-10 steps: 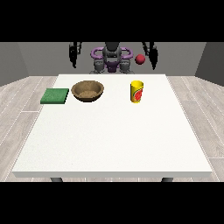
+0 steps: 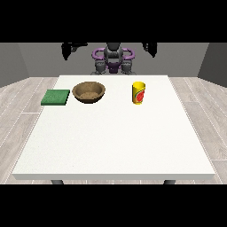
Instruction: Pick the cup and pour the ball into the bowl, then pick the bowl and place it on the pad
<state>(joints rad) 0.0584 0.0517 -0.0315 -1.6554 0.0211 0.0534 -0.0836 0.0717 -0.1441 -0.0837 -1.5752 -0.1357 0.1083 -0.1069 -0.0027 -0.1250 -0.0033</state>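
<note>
A yellow cup (image 2: 138, 92) with a red mark stands upright on the white table (image 2: 115, 142), right of centre at the far side. No ball shows. A brown bowl (image 2: 89, 92) sits to the left of the cup. Left of the bowl, at the table's left edge, lies the green pad (image 2: 56, 97). Both black hands are raised beside the robot's head, far behind and above these things. The hand at the view's left (image 2: 68, 48) and the hand at the view's right (image 2: 150, 47) hold nothing, and their fingers hang relaxed.
The robot's torso (image 2: 113, 61) stands behind the table's far edge. The wide near half of the table carries nothing. Grey floor surrounds the table on every side.
A red ball that hung in the air near the hand at the view's right is gone from sight. Both hands have shifted slightly leftward and upward. Cup, bowl and pad have not moved.
</note>
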